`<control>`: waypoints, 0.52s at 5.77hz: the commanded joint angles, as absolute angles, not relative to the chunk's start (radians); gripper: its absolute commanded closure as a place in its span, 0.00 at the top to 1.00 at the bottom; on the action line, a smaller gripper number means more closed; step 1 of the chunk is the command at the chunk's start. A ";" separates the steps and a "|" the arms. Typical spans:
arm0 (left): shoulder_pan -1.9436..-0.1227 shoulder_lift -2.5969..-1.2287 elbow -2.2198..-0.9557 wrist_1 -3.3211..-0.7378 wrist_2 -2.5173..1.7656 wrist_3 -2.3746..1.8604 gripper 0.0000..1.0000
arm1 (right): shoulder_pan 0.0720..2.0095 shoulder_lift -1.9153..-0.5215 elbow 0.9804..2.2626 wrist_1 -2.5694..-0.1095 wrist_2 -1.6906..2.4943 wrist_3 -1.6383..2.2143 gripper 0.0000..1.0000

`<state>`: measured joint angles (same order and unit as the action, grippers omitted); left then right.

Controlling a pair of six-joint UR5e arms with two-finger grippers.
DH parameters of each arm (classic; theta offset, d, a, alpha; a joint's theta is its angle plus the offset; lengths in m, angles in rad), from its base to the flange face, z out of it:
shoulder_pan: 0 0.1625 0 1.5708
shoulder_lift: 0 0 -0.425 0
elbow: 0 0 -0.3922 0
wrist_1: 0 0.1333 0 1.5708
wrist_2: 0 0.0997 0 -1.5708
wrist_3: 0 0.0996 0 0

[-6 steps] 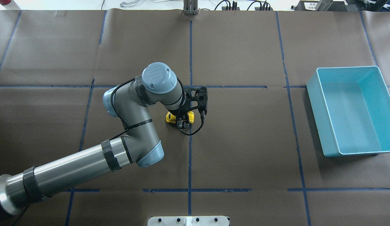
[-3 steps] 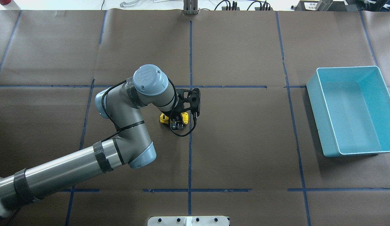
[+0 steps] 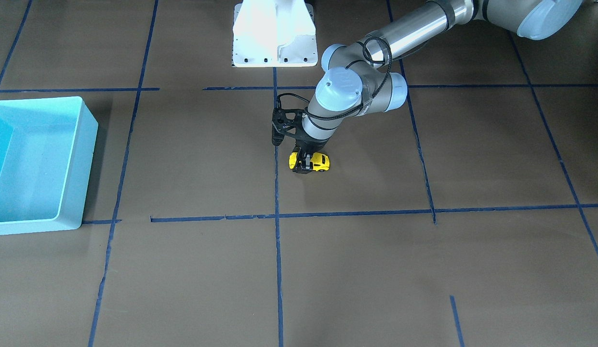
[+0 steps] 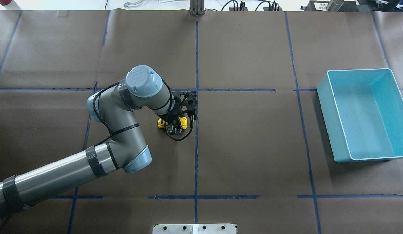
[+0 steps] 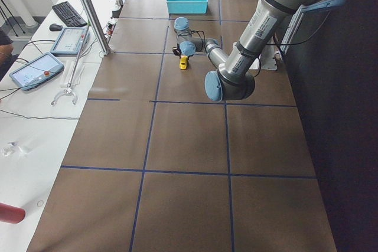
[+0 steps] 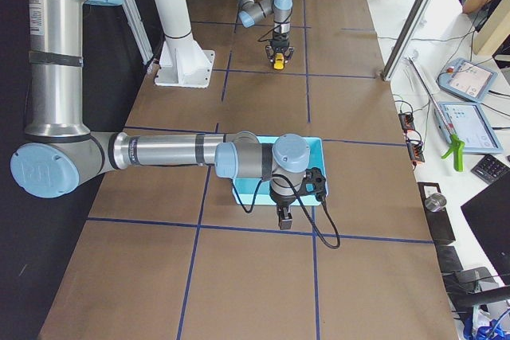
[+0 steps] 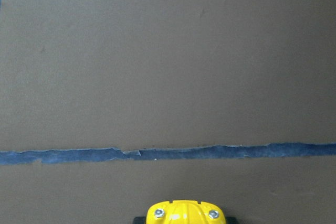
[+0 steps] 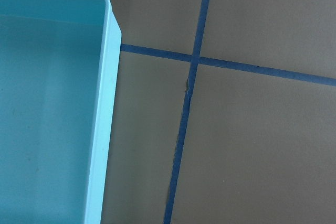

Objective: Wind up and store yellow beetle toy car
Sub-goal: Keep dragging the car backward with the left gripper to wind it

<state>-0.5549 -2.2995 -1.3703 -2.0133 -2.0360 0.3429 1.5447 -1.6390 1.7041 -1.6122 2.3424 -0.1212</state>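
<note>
- Brown paper (image 4: 253, 146) covers the whole table, squared off by blue tape (image 4: 196, 156).
- Left arm (image 4: 117, 110), grey with pale blue joint caps: comes in low from the robot's left, bends at the elbow, and its wrist points straight down just to the robot's left of the centre tape line.
- Right arm (image 6: 159, 150): stretched level above the table and bent down at the wrist over the near edge of the bin. It shows in the right side view only.
- Light blue bin (image 4: 333, 123), rectangular and open-topped: on the robot's right, well apart from the car.
- Right gripper (image 6: 284, 216): hangs beside the bin's edge. Whether it is parted or closed cannot be told.
- Left gripper (image 3: 304, 166), black: pointing down, its fingers clenched on the toy's two flanks.
- Yellow beetle toy car (image 3: 321, 161): down at table level between those fingers, lengthwise across them, with a yellow end sticking out on either side. The left wrist camera catches only one rounded end at its lower edge.
- Change over the last second: gripper and car have shifted together toward the robot's left, away from the centre tape line and the bin, with the grip unchanged.
</note>
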 commanded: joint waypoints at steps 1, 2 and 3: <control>-0.563 -2.264 -1.388 -2.036 -2.045 0.342 0.00 | 1.545 -1.643 1.704 -1.612 2.344 -0.121 1.00; -0.566 -2.261 -1.393 -2.037 -2.045 0.344 0.00 | 1.545 -1.643 1.704 -1.612 2.344 -0.121 1.00; -0.572 -2.243 -1.410 -2.037 -2.046 0.377 0.00 | 1.545 -1.644 1.704 -1.612 2.347 -0.121 1.00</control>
<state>-0.5671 -2.2569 -1.3966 -2.0362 -2.0451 0.3548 1.5447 -1.6432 1.7043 -1.6122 2.3448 -0.1212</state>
